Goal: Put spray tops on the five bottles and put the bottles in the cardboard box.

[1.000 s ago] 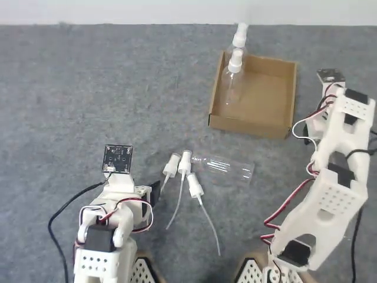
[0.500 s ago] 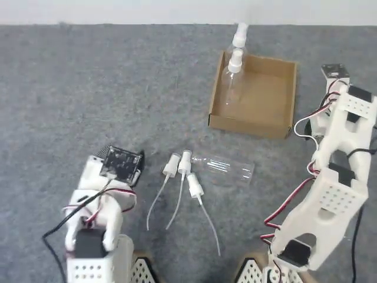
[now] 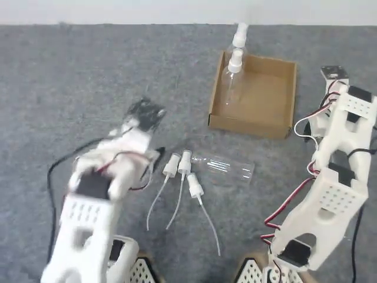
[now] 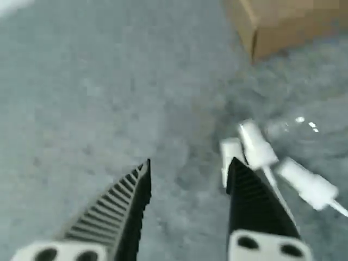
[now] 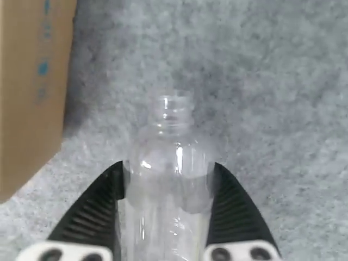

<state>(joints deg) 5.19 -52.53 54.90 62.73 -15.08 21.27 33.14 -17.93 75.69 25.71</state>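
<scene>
Three spray tops (image 3: 194, 186) lie loose on the surface (image 3: 88, 88). Their thin dip tubes trail toward the arms, and their heads sit just beside the neck end of an uncapped lying bottle (image 3: 227, 167).

Left hand (image 4: 190, 163): partly open, close beside the tops, pinching nothing.

Right hand (image 5: 167, 166): pressed against both sides of a clear, uncapped held bottle (image 5: 166, 196), near a wall of the cardboard box (image 3: 268, 94).

Handling, as judged:
- The bottles look like thin clear plastic. They are probably light and slick and would flex under a hard squeeze, so a moderate grip on the body below the shoulder suits.
- The tops are small and rigid at the head, with springy tubes. Take hold at the white head, never the tube, which must thread a narrow neck.

The high view gives the layout. One capped bottle (image 3: 233, 79) stands upright inside the box, and a second capped bottle (image 3: 239, 36) stands at the far corner, inside or behind undetermined. The right wrist view supplies the grip detail and the open neck. The left wrist view confirms the partial opening of the left hand.
</scene>
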